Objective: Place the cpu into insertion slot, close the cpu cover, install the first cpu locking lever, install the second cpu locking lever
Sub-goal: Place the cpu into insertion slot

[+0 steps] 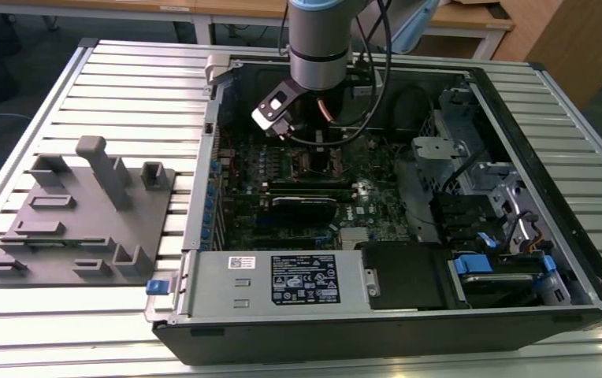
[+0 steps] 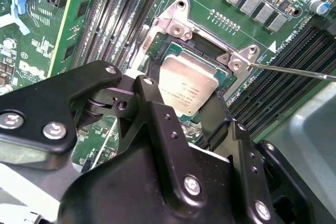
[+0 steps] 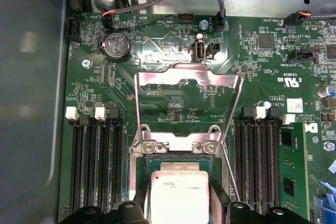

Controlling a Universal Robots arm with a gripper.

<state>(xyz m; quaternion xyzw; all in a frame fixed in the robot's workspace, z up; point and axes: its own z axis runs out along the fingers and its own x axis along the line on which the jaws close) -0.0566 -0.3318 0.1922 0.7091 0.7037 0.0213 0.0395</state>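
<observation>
The cpu (image 2: 190,85), a silver-tan square chip, sits in or just over the insertion slot (image 2: 207,51) on the green motherboard. My gripper (image 2: 184,99) has a black finger (image 2: 151,100) on each side of it and looks shut on the chip. In the first wrist view the cpu (image 3: 178,192) lies between the fingers (image 3: 226,211) over the insertion slot (image 3: 140,174). The cpu cover (image 3: 210,78) is swung open, away from the socket. A thin locking lever (image 2: 294,70) stands free beside the socket. In the exterior view my gripper (image 1: 322,153) reaches down into the open computer case.
Black memory slots (image 3: 97,166) flank the socket on both sides. Cables (image 1: 369,71) hang by the arm. A power supply (image 1: 280,279) and a drive cage (image 1: 490,205) fill the case's near and right parts. A grey fixture plate (image 1: 80,213) lies on the exterior view's left.
</observation>
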